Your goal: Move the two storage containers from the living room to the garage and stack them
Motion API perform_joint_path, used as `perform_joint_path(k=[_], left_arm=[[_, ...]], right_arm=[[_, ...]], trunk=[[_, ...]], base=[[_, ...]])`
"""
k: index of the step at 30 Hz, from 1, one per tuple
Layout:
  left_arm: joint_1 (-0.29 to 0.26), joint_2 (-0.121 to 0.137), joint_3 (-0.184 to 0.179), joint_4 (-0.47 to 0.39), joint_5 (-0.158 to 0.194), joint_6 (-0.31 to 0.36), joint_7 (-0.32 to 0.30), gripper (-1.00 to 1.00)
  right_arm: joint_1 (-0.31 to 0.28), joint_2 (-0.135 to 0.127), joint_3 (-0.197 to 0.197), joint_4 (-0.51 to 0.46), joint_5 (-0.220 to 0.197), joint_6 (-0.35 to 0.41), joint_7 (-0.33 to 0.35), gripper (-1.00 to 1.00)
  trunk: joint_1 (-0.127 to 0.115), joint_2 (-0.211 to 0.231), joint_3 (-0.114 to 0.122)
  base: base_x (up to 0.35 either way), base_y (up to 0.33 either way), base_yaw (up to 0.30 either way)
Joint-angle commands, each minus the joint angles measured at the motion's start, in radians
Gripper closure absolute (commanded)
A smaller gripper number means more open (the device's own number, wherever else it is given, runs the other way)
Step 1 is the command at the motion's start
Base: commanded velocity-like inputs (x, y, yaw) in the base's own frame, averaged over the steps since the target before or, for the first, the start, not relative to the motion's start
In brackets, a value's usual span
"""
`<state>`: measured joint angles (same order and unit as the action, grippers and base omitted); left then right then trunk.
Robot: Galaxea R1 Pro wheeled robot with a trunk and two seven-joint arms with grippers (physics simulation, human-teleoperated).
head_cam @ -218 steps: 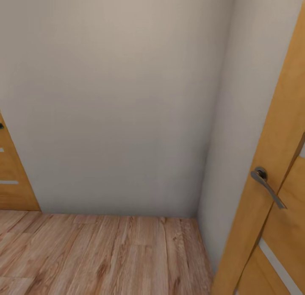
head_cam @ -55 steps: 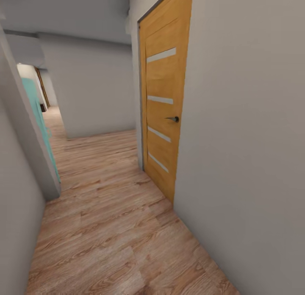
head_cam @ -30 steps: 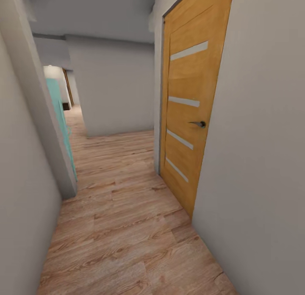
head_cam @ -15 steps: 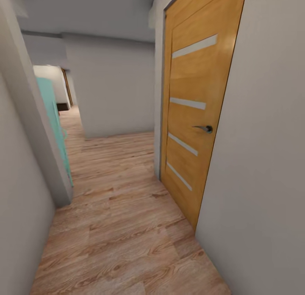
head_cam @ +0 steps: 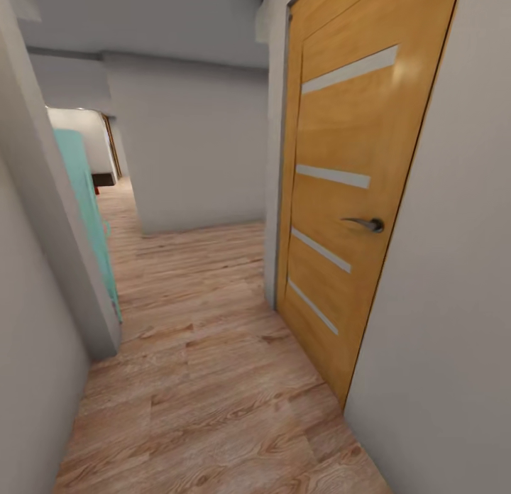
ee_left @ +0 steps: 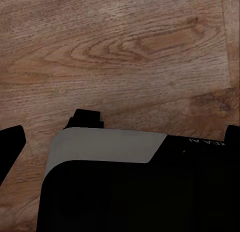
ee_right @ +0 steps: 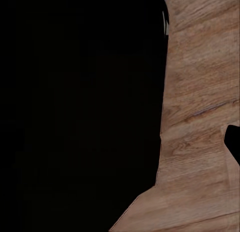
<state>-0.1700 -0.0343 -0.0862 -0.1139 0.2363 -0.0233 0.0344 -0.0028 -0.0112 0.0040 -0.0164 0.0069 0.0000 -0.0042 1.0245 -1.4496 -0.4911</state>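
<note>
The two storage containers are out of view. I am in a corridor with a light wood-plank floor (head_cam: 206, 366). In the left wrist view my left gripper (ee_left: 120, 137) is open, its dark fingertips (ee_left: 10, 144) spread toward the picture's edges over the planks and the robot's black and grey base (ee_left: 105, 157), with nothing between them. In the right wrist view my right gripper (ee_right: 120, 147) hangs beside the black body; one fingertip (ee_right: 233, 144) shows far out at the edge, and nothing is held.
A closed orange wooden door (head_cam: 355, 196) with glass strips and a lever handle (head_cam: 365, 224) is close on the right. A grey wall corner (head_cam: 64, 253) and a teal panel (head_cam: 89, 210) narrow the left. Ahead a grey wall (head_cam: 191, 146) stands, with the corridor running on far left (head_cam: 117, 196).
The view has swung from a blank wall corner to the corridor and has crept forward: the wooden door now looms larger and nearer on the right.
</note>
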Motion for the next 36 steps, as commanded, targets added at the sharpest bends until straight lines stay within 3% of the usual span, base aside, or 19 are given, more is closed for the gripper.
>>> perform_joint_path(k=[1,8,21,36], left_arm=[[0.000,0.000,-0.008,0.000,0.010,-0.003,0.003,-1.00],[0.000,-0.001,-0.008,0.000,0.011,-0.004,0.001,-1.00],[0.008,-0.007,-0.008,0.000,0.009,-0.034,0.001,-1.00],[0.009,-0.009,-0.009,0.000,0.008,-0.035,0.005,-1.00]], right_arm=[[0.000,0.000,0.000,0.000,0.001,0.000,0.000,-1.00],[0.000,0.006,0.004,0.000,0.001,0.000,0.000,-1.00],[0.000,0.004,0.008,0.001,0.004,0.000,0.001,-1.00],[0.000,0.000,0.005,0.000,0.002,0.000,0.001,-1.00]], trunk=[[0.001,0.000,-0.001],[0.001,0.000,-0.001],[0.001,0.000,0.002],[0.001,0.000,0.008]], base=[[0.306,0.163,0.000],[0.309,0.151,0.019],[0.234,0.249,0.186],[0.298,0.145,0.017]])
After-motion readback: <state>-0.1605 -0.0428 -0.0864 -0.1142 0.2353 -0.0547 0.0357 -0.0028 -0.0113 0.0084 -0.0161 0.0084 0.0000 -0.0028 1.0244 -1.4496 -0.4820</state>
